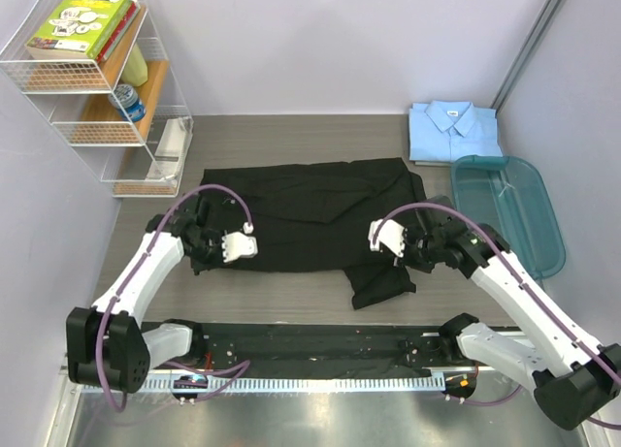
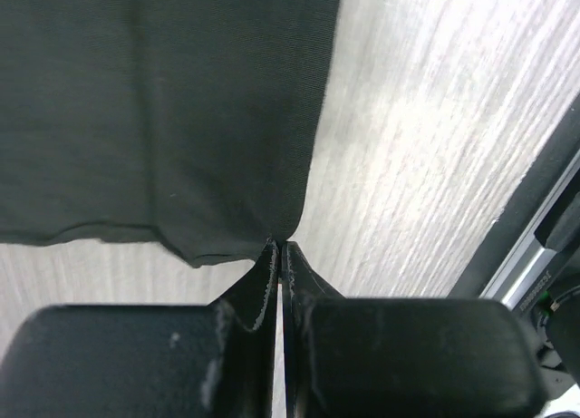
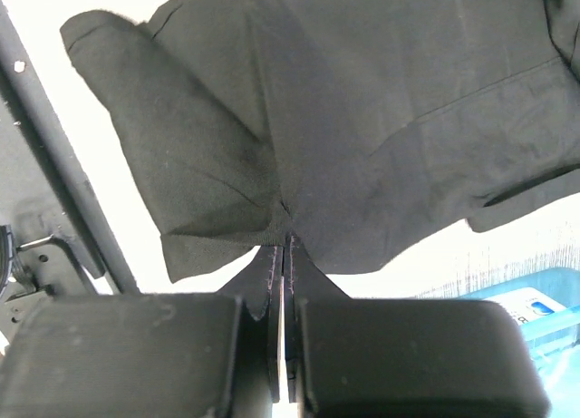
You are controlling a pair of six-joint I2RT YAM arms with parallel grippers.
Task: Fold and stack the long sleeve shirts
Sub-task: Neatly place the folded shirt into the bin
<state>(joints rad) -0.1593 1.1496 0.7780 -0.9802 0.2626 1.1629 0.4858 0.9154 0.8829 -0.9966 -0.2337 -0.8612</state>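
Note:
The black long sleeve shirt [image 1: 301,214] lies spread across the middle of the table, with a sleeve part hanging toward the near edge [image 1: 380,280]. My left gripper [image 1: 247,253] is shut on its near left corner; the left wrist view shows the fingertips [image 2: 280,246] pinching the black cloth [image 2: 163,110] at the hem. At the shirt's near right my right gripper [image 1: 374,245] is shut on a bunched fold [image 3: 286,239] of the black shirt [image 3: 362,101]. The light blue shirt [image 1: 453,132] lies folded at the back right.
A teal plastic tub [image 1: 509,209] stands right of the black shirt, its rim [image 3: 535,305] close to my right gripper. A wire shelf [image 1: 97,79] with books and a bottle stands at the back left. A black rail [image 1: 320,345] runs along the near edge.

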